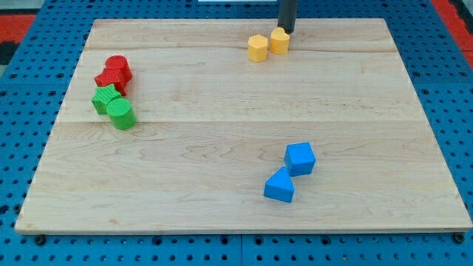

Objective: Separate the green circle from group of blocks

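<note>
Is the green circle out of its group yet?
No. The green circle touches the green star, red blocks adjacent.

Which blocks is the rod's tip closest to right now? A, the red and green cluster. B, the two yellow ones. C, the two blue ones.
B: my tip sits at the view's top, right behind the yellow blocks, far from the others.
</note>
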Robot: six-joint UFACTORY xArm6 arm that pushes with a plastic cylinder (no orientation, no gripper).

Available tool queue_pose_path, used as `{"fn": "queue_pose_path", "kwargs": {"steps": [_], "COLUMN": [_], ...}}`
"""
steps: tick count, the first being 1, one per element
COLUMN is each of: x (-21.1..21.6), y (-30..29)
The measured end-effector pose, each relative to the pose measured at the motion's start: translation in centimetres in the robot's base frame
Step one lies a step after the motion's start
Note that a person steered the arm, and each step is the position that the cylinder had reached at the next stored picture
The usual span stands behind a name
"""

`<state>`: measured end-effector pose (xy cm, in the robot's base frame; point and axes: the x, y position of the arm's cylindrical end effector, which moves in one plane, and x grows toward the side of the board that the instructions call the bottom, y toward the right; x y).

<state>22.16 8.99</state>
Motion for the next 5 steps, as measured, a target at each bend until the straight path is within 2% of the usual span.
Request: {"fn": "queue_pose_path", "kwargs": {"steps": [2,3,4,5], "x": [0.0,-0.8,1.7,3.9], "y": [-0.6,4.2,6.4,3.5]}}
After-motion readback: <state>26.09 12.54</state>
